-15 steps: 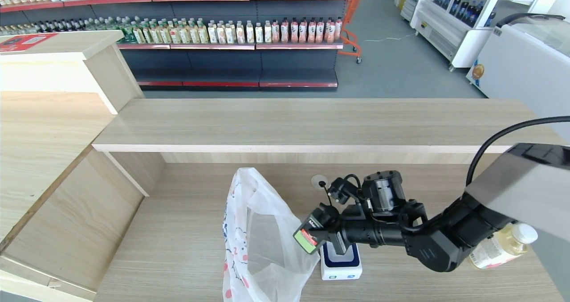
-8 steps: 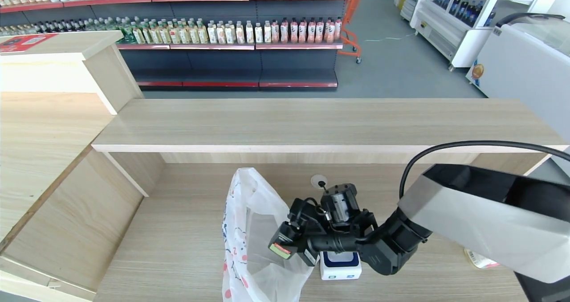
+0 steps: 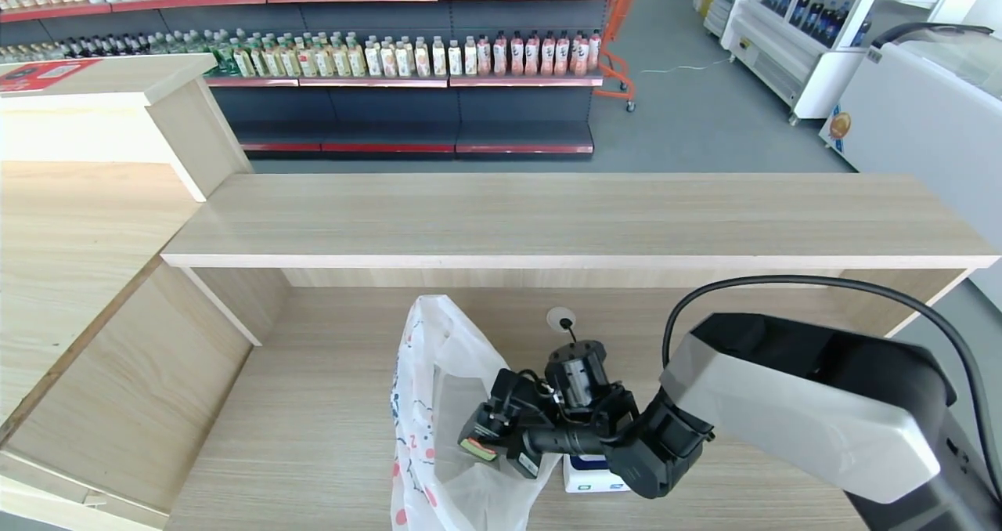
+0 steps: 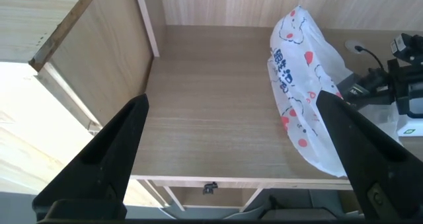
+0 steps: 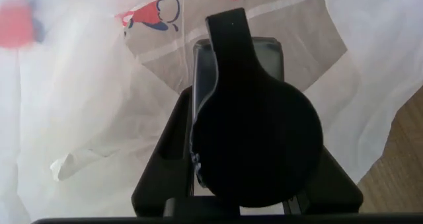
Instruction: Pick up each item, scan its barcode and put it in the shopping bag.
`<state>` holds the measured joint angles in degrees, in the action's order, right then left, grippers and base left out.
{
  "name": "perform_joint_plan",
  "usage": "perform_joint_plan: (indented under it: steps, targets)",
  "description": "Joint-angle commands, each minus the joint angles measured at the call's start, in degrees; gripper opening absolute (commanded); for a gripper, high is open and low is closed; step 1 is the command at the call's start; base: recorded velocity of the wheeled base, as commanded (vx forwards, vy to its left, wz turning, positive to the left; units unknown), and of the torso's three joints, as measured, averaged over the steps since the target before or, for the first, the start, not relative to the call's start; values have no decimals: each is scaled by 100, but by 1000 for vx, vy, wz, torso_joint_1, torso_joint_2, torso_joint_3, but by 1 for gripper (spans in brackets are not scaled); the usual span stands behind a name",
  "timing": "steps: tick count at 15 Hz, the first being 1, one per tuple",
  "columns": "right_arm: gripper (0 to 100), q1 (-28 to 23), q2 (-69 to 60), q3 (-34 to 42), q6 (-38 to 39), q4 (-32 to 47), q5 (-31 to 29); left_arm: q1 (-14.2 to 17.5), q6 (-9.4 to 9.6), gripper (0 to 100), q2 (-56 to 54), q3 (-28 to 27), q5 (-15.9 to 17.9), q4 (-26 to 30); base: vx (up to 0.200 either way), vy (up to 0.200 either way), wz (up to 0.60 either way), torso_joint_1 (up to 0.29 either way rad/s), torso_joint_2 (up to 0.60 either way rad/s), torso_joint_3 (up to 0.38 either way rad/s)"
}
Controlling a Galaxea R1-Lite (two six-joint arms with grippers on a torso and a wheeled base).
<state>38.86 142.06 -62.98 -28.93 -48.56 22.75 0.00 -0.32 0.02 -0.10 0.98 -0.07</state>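
The right gripper (image 3: pixel 487 438) is holding a small dark square-sided container, fingers clenched on it, in the mouth of the shopping bag (image 3: pixel 434 390). Scanning is probably done, with only the release remaining. The left gripper (image 4: pixel 232 100) is hanging over the bench (image 4: pixel 211 128), fingers spread and holding nothing.

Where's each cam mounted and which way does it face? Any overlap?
Head view: on the head, facing forward-down at the counter; right arm, right gripper holding a dark item at the shopping bag.
Left wrist view: on the left wrist, facing across the counter toward the bag; left gripper fingers spread.
Right wrist view: on the right wrist, facing into the bag; its fingers and item show.
Shared: bag and right arm, in head and left wrist views.
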Motion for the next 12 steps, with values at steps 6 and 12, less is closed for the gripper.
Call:
perform_joint_plan:
  steps: [6, 12]
  targets:
    - [100, 60, -3, -13, 89, -49, 28, 0, -3, 100, -2, 1, -1, -1, 0, 0, 0, 0, 0, 0]
    - [100, 16, -1365, 497, 2928, 30, 10, 0, -3, 100, -2, 1, -1, -1, 0, 0, 0, 0, 0, 0]
